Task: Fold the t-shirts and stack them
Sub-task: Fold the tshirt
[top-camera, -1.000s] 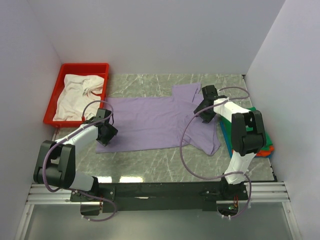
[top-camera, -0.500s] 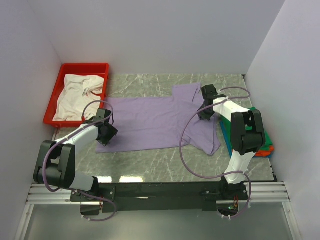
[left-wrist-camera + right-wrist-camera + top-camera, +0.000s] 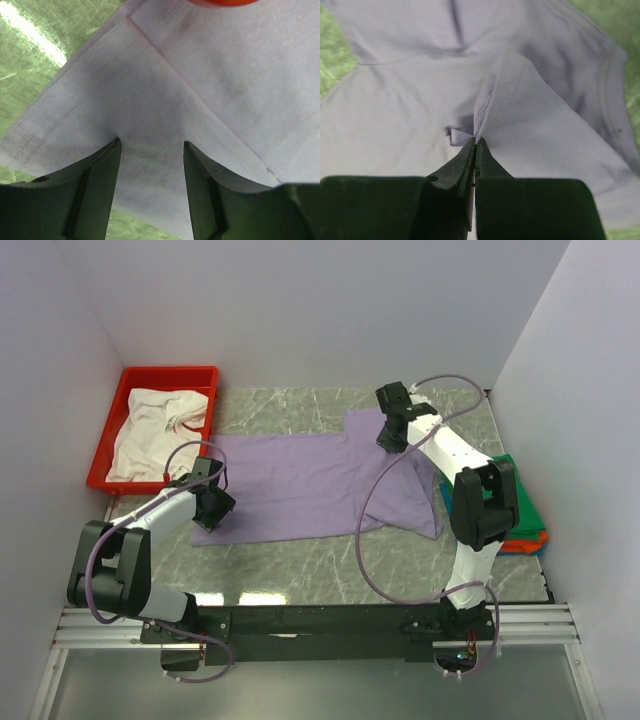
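My right claw [image 3: 475,142], arm stretched far out, pinches a raised fold of the purple shirt [image 3: 300,480]; my left claw [image 3: 150,147] hangs wide above its hem.

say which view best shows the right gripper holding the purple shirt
The right wrist view: close up, the right gripper is shut on a raised fold of the purple shirt. Top external shows that gripper from above, the pinch too small to read. Left wrist shows only the shirt's hem.
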You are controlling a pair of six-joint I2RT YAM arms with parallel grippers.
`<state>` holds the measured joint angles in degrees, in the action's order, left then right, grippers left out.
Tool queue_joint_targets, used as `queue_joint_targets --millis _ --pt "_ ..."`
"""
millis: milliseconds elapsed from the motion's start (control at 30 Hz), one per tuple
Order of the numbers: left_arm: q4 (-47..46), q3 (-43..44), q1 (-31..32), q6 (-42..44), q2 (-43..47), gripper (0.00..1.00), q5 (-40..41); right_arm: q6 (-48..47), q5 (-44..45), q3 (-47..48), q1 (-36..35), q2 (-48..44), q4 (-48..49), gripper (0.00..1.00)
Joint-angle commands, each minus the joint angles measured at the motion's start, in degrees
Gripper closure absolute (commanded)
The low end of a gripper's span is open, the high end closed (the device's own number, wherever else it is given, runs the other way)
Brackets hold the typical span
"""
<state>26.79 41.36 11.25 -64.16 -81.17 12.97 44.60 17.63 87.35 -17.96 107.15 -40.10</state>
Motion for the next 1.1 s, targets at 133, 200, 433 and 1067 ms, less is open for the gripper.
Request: queue_joint_targets --millis 133,200,433,1067 --pt "-0.8 -0.8 0.2 -0.4 -0.8 0.41 0.8 -4.4 6.5 8.1 -3.5 7.6 -5.6 1.00" --pt "-0.8 -0.7 0.3 -0.4 -0.9 0.41 0.8 -5.1 7.2 9.0 -3.8 8.8 -6.4 1.00" --pt "-0.9 -1.0 0.2 -0.5 -0.9 0.41 0.9 -8.6 8.8 9.6 -4.6 10.1 -3.9 1.00" --pt "-3.6 -3.1 0.2 -0.8 0.7 0.41 0.2 -10.2 10.9 13.0 -6.8 11.6 -7.8 0.38"
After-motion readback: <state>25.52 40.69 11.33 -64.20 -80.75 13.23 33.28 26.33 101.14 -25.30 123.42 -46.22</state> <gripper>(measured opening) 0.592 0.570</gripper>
